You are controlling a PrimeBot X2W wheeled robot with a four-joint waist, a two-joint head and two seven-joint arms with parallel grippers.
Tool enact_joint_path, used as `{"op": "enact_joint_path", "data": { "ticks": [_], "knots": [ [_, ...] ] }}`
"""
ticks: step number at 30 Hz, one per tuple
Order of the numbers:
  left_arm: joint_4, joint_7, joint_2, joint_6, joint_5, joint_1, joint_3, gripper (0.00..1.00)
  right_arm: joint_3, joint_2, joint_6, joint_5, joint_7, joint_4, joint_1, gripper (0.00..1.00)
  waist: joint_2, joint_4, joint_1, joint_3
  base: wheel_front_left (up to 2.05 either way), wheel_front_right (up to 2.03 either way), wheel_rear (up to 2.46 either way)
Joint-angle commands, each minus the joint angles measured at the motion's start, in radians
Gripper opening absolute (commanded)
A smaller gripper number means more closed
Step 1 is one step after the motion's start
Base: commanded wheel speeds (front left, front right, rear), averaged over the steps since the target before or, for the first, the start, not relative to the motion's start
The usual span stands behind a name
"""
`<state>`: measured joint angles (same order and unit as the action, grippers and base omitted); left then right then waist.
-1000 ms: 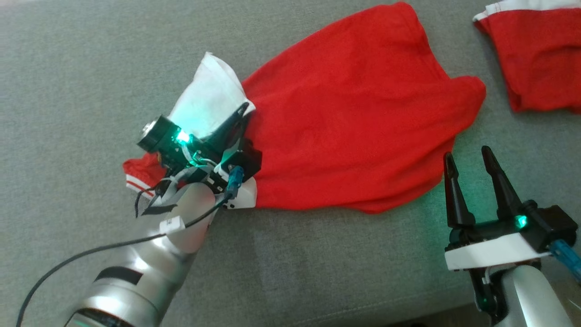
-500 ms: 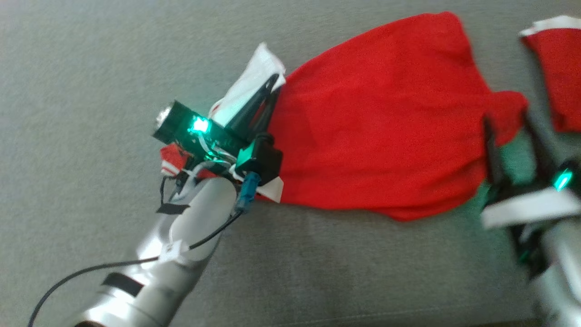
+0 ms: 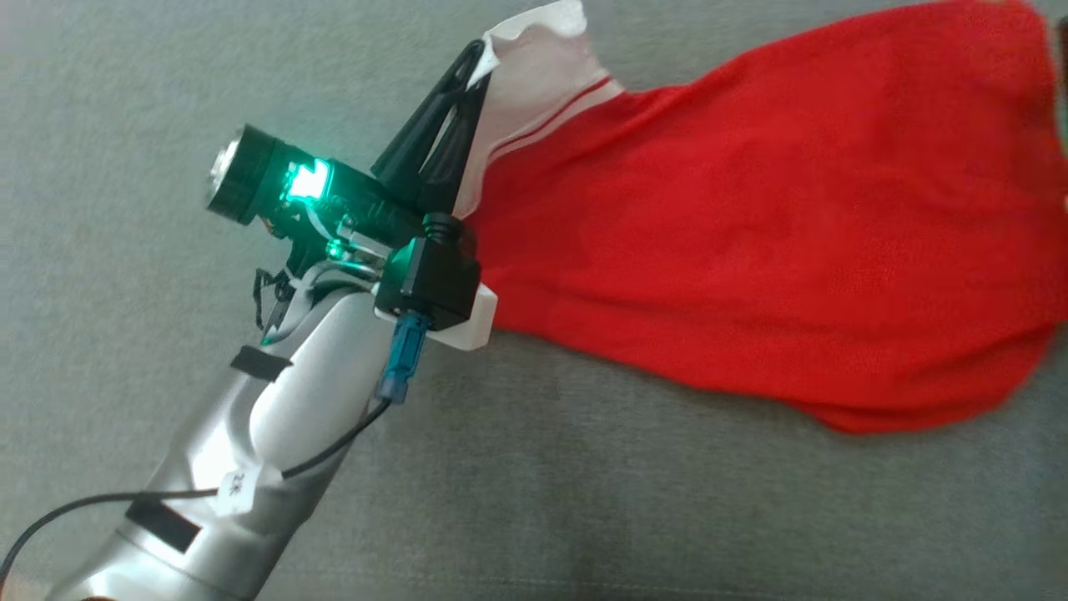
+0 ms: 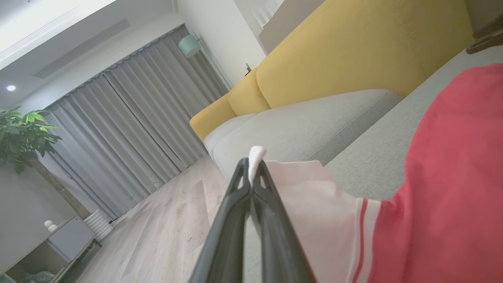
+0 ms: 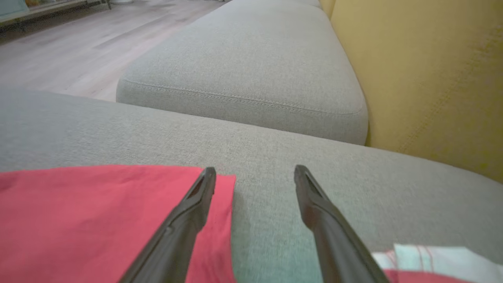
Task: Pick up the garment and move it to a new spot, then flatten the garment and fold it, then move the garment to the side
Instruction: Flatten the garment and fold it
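Observation:
The garment (image 3: 751, 234) is red with a white, red-striped band at one end, and it lies stretched across the grey sofa cushion (image 3: 584, 501). My left gripper (image 3: 474, 58) is shut on the white band's edge and holds it raised, with the red cloth trailing to the right. In the left wrist view the fingers (image 4: 239, 220) pinch the white edge, and the garment (image 4: 452, 188) hangs to the right. My right gripper (image 5: 254, 173) is open just above the cushion, its left finger over the garment (image 5: 98, 220) at its corner.
A second red and white cloth (image 5: 432, 255) lies at the lower right of the right wrist view. A yellow backrest (image 5: 432, 78) runs behind the seat. Another grey cushion (image 5: 243, 67) adjoins it, with wooden floor (image 4: 165, 220) beyond the sofa's edge.
The head view has shifted. My left gripper has closed fully on the white band and lifted it off the cushion, drawing the garment out long. The right gripper has left the head view.

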<state>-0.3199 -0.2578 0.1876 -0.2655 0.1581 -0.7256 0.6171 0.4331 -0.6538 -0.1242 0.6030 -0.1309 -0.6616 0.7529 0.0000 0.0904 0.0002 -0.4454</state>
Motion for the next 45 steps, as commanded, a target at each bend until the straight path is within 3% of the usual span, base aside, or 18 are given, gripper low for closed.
{"op": "enact_joint_path", "data": {
  "ticks": [1, 13, 15, 16, 21, 27, 34, 39, 45],
  "knots": [
    [0.041, -0.003, 0.03, -0.008, 0.0, -0.007, -0.028, 0.0, 0.027, -0.04, -0.007, 0.009, 0.001, 0.003, 0.009, 1.0, 0.0, 0.038, -0.0002, -0.037, 0.0, 0.0, 0.0],
    [0.137, 0.022, 0.052, -0.017, 0.012, -0.028, -0.018, 0.0, 0.305, -0.132, -0.007, 0.018, 0.084, -0.167, 0.208, 1.0, 0.0, 0.108, -0.0002, -0.119, 0.0, 0.0, 0.0],
    [0.141, 0.024, 0.056, -0.018, 0.012, -0.029, -0.018, 0.0, 0.343, -0.138, -0.007, 0.042, 0.092, -0.169, 0.221, 0.2, 0.0, 0.111, -0.0002, -0.12, 0.0, 0.0, 0.0],
    [0.141, 0.025, 0.059, -0.02, 0.01, -0.028, -0.02, 0.0, 0.362, -0.141, -0.007, 0.058, 0.102, -0.169, 0.226, 0.0, 0.0, 0.111, -0.0002, -0.119, 0.0, 0.0, 0.0],
    [0.138, 0.026, 0.082, -0.031, 0.0, -0.02, -0.036, 0.0, 0.43, -0.148, -0.007, 0.142, 0.118, -0.162, 0.241, 0.0, 0.0, 0.098, -0.0002, -0.087, 0.0, 0.0, 0.0],
    [0.147, 0.012, 0.123, -0.039, -0.007, -0.029, -0.059, 0.0, 0.441, -0.139, -0.007, 0.158, -0.032, -0.175, 0.281, 0.0, 0.0, 0.077, -0.0002, -0.014, 0.0, 0.0, 0.0],
    [0.174, -0.001, 0.239, -0.007, -0.016, -0.14, -0.122, 0.0, 0.415, -0.104, -0.007, 0.177, -0.126, -0.16, 0.332, 0.0, 0.0, 0.035, -0.0002, 0.154, 0.0, 0.0, 0.0],
    [0.185, -0.002, 0.303, 0.05, -0.031, -0.242, -0.151, 0.0, 0.318, -0.124, -0.007, 0.171, -0.13, -0.049, 0.329, 0.0, 0.0, 0.004, -0.0002, 0.279, 0.0, 0.0, 0.0],
    [0.24, -0.003, 0.351, 0.098, -0.09, -0.301, -0.194, 0.0, 0.103, -0.126, -0.007, 0.13, -0.131, 0.151, 0.212, 0.0, 0.0, -0.045, -0.0002, 0.396, 0.0, 0.0, 0.0]
  ]
}}
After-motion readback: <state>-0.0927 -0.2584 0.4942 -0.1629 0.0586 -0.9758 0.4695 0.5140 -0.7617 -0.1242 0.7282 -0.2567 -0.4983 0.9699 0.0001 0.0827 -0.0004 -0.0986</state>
